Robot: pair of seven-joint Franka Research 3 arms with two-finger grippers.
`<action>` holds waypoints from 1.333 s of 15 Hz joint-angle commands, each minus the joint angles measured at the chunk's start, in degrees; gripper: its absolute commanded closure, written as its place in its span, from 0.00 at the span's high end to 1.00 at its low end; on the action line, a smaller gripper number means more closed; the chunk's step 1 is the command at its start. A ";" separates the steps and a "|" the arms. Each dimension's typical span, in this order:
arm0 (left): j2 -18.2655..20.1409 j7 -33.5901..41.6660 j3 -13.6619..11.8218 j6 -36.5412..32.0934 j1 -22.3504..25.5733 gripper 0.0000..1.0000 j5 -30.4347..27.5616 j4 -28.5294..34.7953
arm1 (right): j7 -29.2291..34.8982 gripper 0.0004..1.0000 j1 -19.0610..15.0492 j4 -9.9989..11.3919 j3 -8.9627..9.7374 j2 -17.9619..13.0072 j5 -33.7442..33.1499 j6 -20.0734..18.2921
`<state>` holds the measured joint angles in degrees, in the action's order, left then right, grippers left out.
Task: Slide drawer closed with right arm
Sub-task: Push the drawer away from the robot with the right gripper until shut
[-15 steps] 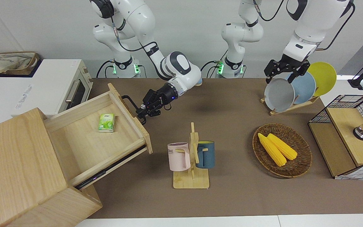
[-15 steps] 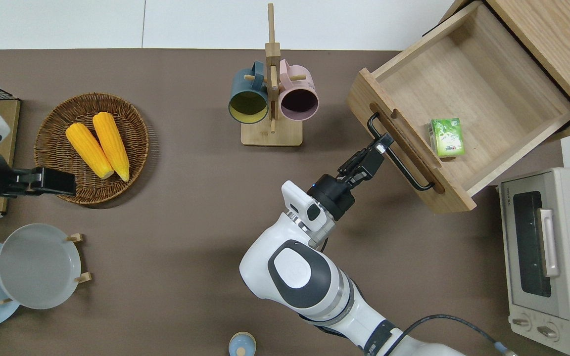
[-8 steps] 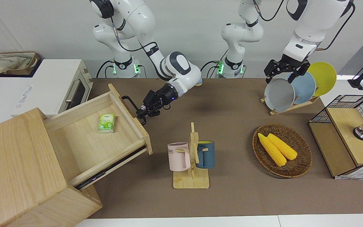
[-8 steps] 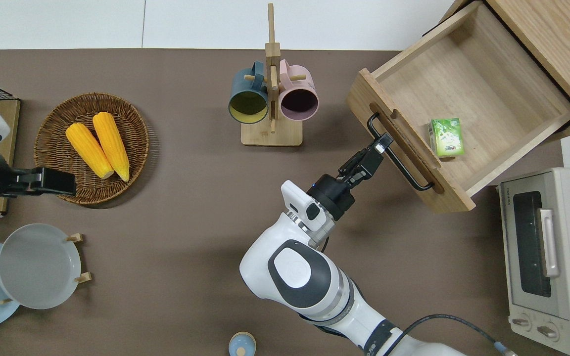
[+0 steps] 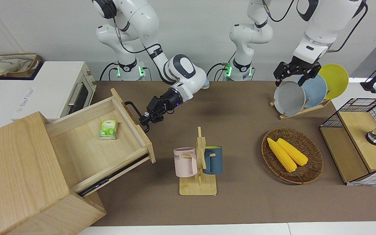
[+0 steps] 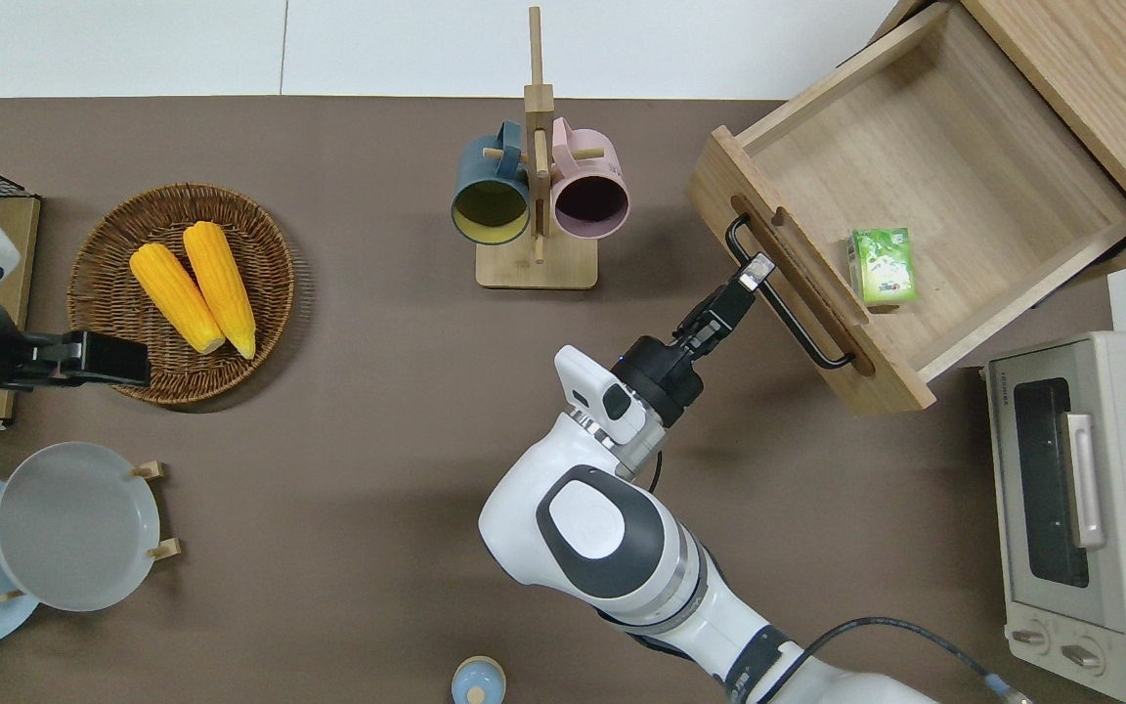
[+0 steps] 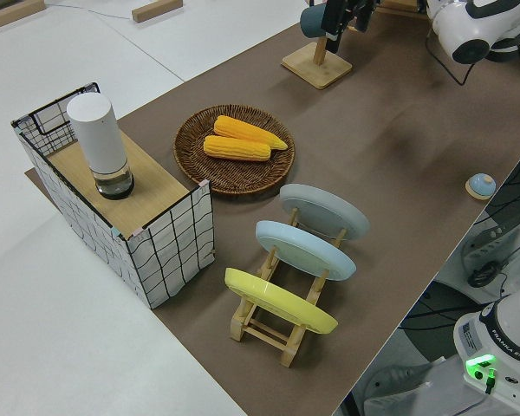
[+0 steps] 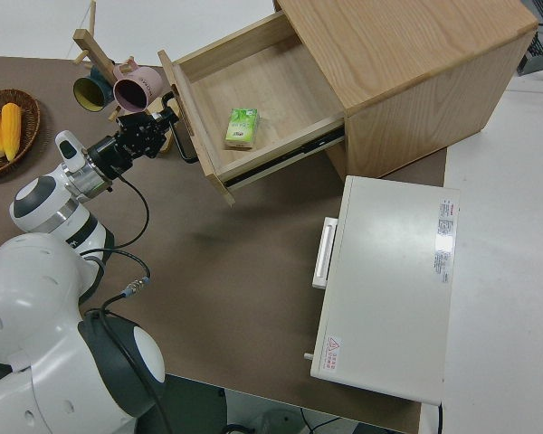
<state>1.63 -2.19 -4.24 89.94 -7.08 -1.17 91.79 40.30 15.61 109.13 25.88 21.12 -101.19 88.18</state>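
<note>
The pale-wood drawer (image 5: 86, 153) stands pulled far out of the large pale-wood box (image 5: 18, 163) at the right arm's end of the table. A small green carton (image 5: 108, 129) lies in it. The black bar handle (image 5: 135, 111) runs along the drawer front. My right gripper (image 5: 145, 119) is shut and its tips press against the handle. The overhead view shows the tips (image 6: 754, 269) touching the handle (image 6: 793, 318) near the end farther from the robots. The drawer (image 8: 281, 86) and right gripper (image 8: 163, 122) also show in the right side view. My left arm is parked, its gripper (image 5: 289, 80) open.
A white toaster oven (image 5: 57, 88) stands beside the box, nearer to the robots. A wooden mug rack (image 5: 199, 169) with a pink and a blue mug stands mid-table. A wicker basket (image 5: 313, 171) holds two corn cobs. A plate rack (image 5: 300, 109) and a wire-mesh box (image 5: 357, 143) stand at the left arm's end.
My right gripper has pushed against the handle and the drawer has slid a little way into the box. The left arm has not moved.
</note>
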 commanded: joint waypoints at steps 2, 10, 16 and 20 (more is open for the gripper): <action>0.48 0.08 -0.16 -0.82 -0.13 1.00 0.73 -0.12 | -1.54 0.00 -1.81 -0.67 -2.75 0.50 -1.56 6.91; 0.48 0.08 -0.16 -0.82 -0.13 1.00 0.73 -0.12 | -1.71 0.00 -2.34 -1.99 -7.41 0.15 -1.82 13.76; 0.48 0.08 -0.16 -0.82 -0.13 1.00 0.73 -0.12 | -1.54 0.00 -3.12 -2.86 -15.66 -0.38 -4.63 25.08; 0.48 0.08 -0.16 -0.74 -0.13 1.00 0.73 -0.12 | -1.10 0.00 -3.65 -3.83 -24.09 -0.73 -9.01 37.29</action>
<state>1.63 -2.19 -4.23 89.94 -7.08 -1.17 91.79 38.84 13.93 107.89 6.00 17.32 -105.77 114.64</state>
